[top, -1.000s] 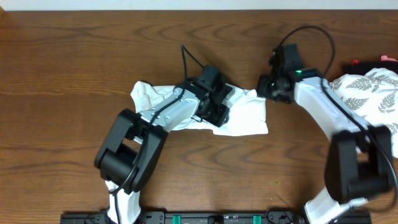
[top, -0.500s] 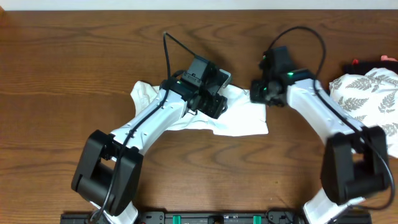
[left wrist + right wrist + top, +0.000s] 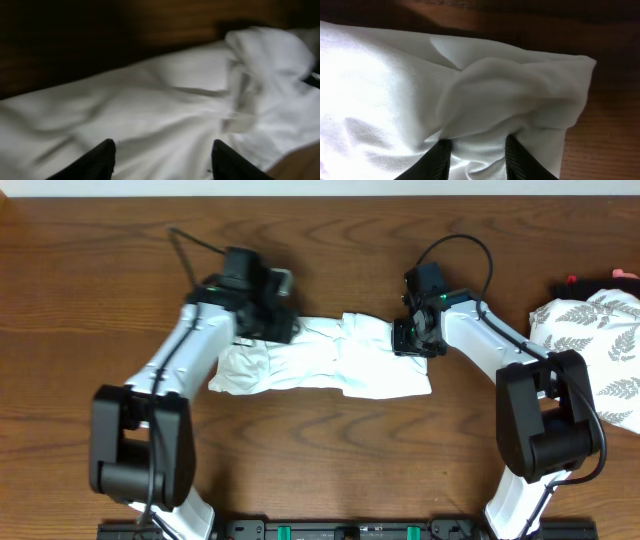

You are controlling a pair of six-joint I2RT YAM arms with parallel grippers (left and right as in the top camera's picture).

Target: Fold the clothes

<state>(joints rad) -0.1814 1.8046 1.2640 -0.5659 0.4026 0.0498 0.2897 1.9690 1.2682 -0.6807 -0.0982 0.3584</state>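
white t-shirt (image 3: pixel 330 365) under l gripper (image 3: pixel 162 148), open, empty; r gripper (image 3: pixel 478 146) part open over its edge.

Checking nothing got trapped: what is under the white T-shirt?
Only the wooden table shows around the white T-shirt. The cloth lies in crumpled layers, so the surface beneath it, and anything trapped there, is covered and cannot be seen.
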